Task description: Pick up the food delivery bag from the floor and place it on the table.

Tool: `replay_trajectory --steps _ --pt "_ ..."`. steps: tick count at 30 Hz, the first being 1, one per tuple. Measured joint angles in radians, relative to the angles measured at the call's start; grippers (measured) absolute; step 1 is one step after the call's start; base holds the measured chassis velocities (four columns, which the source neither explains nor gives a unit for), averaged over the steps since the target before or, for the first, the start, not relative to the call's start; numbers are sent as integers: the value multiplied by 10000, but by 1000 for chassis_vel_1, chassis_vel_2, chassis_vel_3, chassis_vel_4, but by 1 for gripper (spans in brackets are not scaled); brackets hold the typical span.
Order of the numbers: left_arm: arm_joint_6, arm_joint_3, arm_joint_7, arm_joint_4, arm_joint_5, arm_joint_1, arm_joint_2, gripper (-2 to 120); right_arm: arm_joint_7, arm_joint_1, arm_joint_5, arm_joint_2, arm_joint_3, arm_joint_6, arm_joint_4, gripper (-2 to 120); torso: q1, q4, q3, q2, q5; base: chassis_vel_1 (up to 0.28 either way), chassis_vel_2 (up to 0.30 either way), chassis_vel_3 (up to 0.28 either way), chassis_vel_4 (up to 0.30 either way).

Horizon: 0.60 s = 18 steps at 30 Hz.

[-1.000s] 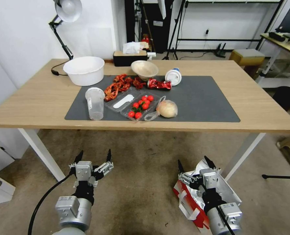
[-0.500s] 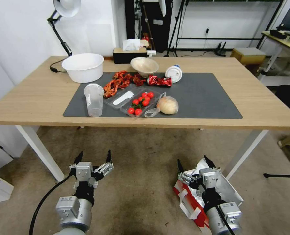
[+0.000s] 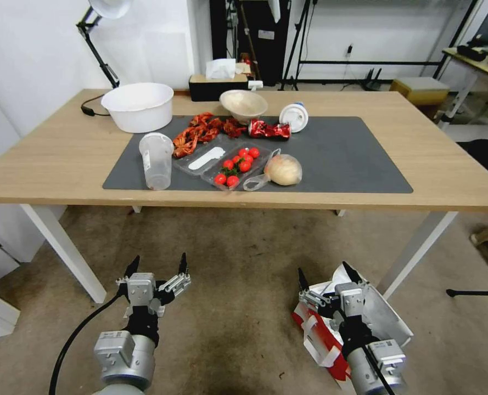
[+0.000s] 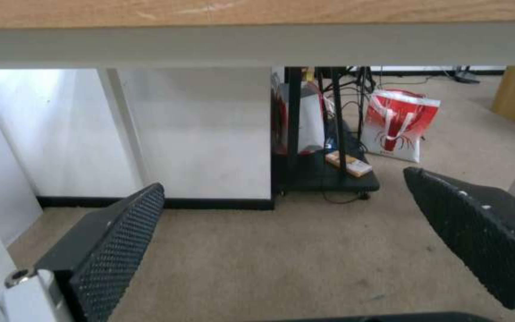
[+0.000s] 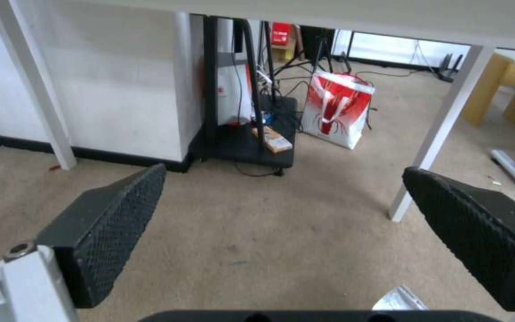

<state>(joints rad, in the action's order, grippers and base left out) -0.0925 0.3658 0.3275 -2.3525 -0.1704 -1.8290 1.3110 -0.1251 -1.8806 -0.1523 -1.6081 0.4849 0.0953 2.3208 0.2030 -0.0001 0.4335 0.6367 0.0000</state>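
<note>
The food delivery bag (image 3: 316,336) lies tipped on the carpet at the lower right, near the table's right front leg. Its red side, white handles and silver foil lining (image 3: 389,321) show. A corner of that foil (image 5: 398,298) appears in the right wrist view. My right gripper (image 3: 324,271) hangs open over the bag's mouth with nothing between its fingers; in the right wrist view it (image 5: 284,170) faces under the table. My left gripper (image 3: 158,259) is open over bare carpet at the lower left, also (image 4: 284,181) empty. The table (image 3: 447,170) stands ahead with a dark grey mat (image 3: 342,159).
The mat's left half holds a clear cup (image 3: 156,161), tomatoes in a tray (image 3: 234,167), a bagged bun (image 3: 281,169) and crayfish shells (image 3: 200,134); a white basin (image 3: 138,106) stands beside it. White table legs (image 3: 414,253) flank the carpet. Another red-and-white bag (image 5: 336,112) stands beyond the table.
The whole head view has shifted, so the table sits a little higher in the picture; the camera moved. Both grippers and the bag keep their places.
</note>
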Motion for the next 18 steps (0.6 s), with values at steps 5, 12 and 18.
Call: replay_trajectory --steps 5,12,18 --pt "13 -2 0 26 -14 2 5 100 3 -1 51 0 1 -5 -87 100 -80 0 -126 -207 0 0 0 0 0" --pt "48 15 -2 26 -20 -38 21 100 0 23 68 0 -20 -36 -163 100 -185 0 -293 -479 0 0 0 0 0" --pt "56 -3 -12 70 -11 -49 70 100 -46 56 75 0 -24 -36 -153 100 -294 0 -459 -760 0 0 0 0 0"
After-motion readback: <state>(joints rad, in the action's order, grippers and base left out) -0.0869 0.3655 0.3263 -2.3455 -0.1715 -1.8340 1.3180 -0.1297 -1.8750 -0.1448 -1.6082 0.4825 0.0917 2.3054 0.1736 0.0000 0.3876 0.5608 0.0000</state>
